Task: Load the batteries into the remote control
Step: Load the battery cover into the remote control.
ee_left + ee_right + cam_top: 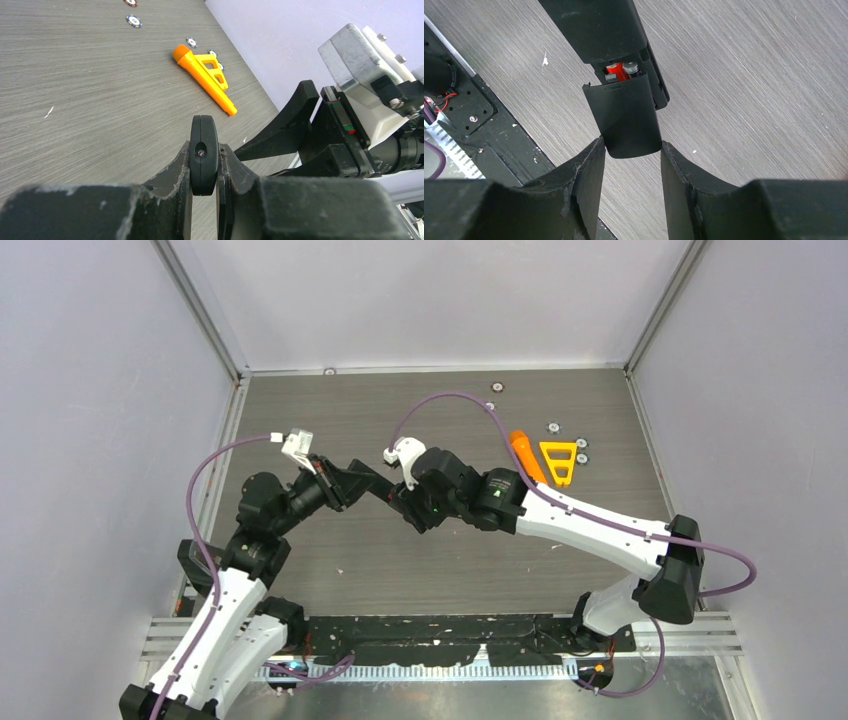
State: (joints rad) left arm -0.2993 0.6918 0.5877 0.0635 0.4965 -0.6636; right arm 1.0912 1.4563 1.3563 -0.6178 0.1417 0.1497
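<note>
My left gripper (205, 150) is shut on the slim black remote control (203, 165), seen end-on and held above the table. In the right wrist view the remote (599, 30) shows its open battery bay, with the red-orange battery (615, 71) and the grey battery (630, 66) lying side by side inside. A black battery cover (626, 117) sits partly over the bay. My right gripper (631, 150) pinches the cover's near end between its fingertips. In the top view the left gripper (375, 483) and right gripper (408, 506) meet at mid-table.
A long orange flashlight (527, 455) and a yellow triangular frame (559, 460) lie at the back right, also in the left wrist view (204, 80). Small round discs (497, 387) dot the far table. A black strip (484, 130) runs along the near edge.
</note>
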